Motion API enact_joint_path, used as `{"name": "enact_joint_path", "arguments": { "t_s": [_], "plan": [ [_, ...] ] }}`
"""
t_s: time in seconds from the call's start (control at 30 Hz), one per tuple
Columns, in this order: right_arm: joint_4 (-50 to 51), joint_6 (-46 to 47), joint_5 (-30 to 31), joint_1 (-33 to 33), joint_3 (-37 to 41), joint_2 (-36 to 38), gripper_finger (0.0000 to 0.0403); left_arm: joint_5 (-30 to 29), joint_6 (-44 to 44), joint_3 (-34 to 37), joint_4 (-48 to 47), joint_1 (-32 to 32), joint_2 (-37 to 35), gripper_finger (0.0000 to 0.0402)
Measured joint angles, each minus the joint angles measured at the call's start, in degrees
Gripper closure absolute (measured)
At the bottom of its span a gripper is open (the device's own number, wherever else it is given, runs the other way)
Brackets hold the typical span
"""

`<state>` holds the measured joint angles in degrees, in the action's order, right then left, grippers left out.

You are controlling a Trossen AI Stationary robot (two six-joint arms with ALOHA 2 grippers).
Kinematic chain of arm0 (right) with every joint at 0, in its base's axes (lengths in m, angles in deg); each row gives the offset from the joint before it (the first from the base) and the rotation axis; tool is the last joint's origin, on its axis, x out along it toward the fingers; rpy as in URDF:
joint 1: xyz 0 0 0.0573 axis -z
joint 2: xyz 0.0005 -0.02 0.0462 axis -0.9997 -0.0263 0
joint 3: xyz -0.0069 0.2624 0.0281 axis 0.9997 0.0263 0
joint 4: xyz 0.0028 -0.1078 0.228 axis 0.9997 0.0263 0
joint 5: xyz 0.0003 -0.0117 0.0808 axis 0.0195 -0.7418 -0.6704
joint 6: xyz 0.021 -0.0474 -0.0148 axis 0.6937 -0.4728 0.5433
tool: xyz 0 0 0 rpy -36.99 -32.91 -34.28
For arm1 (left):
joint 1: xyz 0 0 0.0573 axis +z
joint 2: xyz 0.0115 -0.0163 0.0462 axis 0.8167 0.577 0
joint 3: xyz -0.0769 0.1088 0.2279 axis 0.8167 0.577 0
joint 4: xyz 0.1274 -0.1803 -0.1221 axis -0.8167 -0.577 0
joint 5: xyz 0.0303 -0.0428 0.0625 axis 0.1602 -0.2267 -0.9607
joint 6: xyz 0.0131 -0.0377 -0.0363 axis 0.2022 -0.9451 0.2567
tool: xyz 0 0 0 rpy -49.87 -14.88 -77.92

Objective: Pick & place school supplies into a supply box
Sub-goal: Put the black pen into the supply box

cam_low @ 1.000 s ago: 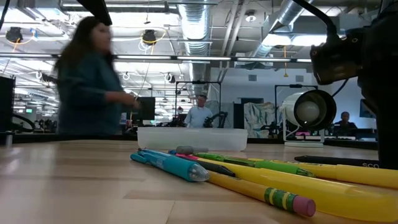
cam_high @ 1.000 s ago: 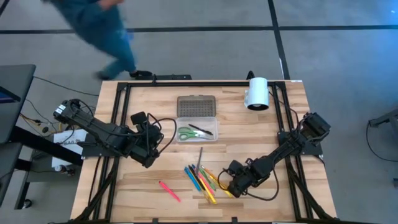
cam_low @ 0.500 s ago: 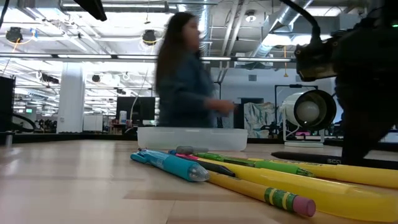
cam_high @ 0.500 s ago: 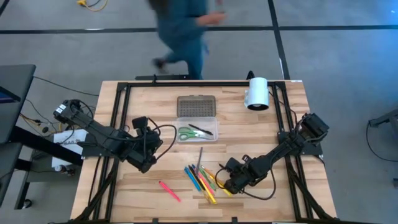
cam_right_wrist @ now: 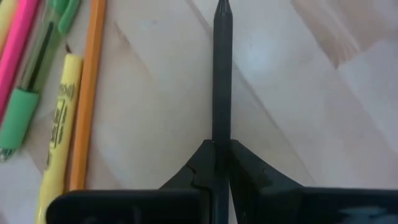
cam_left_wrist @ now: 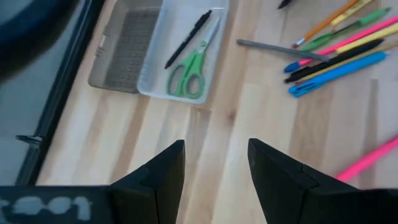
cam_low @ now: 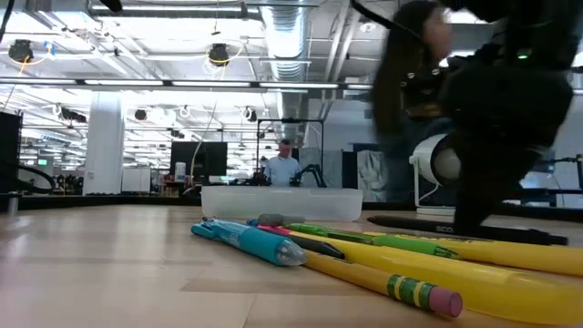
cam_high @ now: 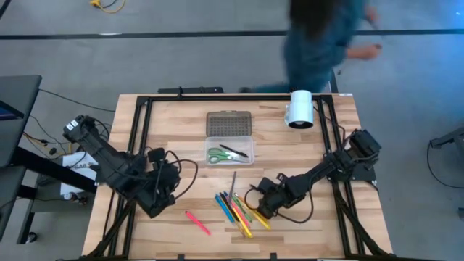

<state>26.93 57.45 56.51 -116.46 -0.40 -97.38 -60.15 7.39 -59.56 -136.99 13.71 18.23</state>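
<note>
The supply box (cam_high: 230, 152) is a clear tray holding green-handled scissors (cam_left_wrist: 186, 71) and a black marker (cam_left_wrist: 188, 38); its dotted lid (cam_high: 229, 123) lies beside it, on its far side. Several coloured pens and pencils (cam_high: 235, 206) lie fanned out near the table's front edge, and a pink pen (cam_high: 196, 222) lies apart to their left. At the right side of this pile my right gripper (cam_right_wrist: 221, 146) is shut on a thin black pen (cam_right_wrist: 222, 68). My left gripper (cam_left_wrist: 214, 174) hangs open above bare table left of the pile, with nothing between its fingers. My right gripper pinches the black pen's shaft (cam_right_wrist: 221, 127) between its two fingers, coming steeply from above. The pen runs forward from the fingers, its pointed end (cam_right_wrist: 222, 7) away from them. In the low view it lies about level, just over the yellow pencils (cam_low: 510, 255); whether it is clear of them I cannot tell.
A white cylinder (cam_high: 299, 109) lies at the table's far right. A black frame (cam_high: 141, 109) runs along the table's edges. A person (cam_high: 319, 36) is passing behind the far edge. Bare wood lies between the box and the pens.
My left gripper has swung toward the table's near edge, away from the box, and stayed open. My right gripper, shut on the black pen, has slid a little toward the table's left, into the pile's right side. The person has walked from left to right behind the table.
</note>
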Motion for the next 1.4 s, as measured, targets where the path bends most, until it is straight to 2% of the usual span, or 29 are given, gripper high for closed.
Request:
{"name": "enact_joint_path", "arguments": {
  "t_s": [0.2, 0.37, 0.53, 0.7, 0.9, 1.17, 1.4],
  "plan": [
    [-1.0, -7.2, -1.5, 2.7, -1.9, 0.1, 0.0389, 0.0, -11.3, 6.6, 2.0, -5.4, -0.1, 0.0235],
    [1.6, -14.0, -1.9, 4.8, -6.1, 0.1, 0.0388, 0.0, -20.1, 14.8, 10.4, -9.1, 0.0, 0.0235],
    [5.2, -21.2, -2.6, 6.7, -11.2, 0.2, 0.0389, -1.0, -25.4, 21.1, 17.4, -11.1, 0.0, 0.0235],
    [7.6, -26.0, -2.6, 10.3, -15.4, 0.2, 0.0388, -3.6, -27.7, 24.6, 20.0, -11.2, 0.0, 0.0235],
    [7.4, -32.0, -2.6, 16.6, -18.9, 0.2, 0.0389, -3.6, -27.8, 27.4, 20.7, -11.2, 0.0, 0.0235],
    [1.2, -35.2, -3.5, 28.1, -19.3, 0.2, 0.0389, -6.4, -29.5, 29.1, 20.7, -11.2, 0.0, 0.0235],
    [-1.0, -37.8, -6.1, 32.3, -19.3, 0.2, 0.0388, -7.9, -30.6, 29.1, 20.7, -11.2, 0.0, 0.0235]
  ]
}}
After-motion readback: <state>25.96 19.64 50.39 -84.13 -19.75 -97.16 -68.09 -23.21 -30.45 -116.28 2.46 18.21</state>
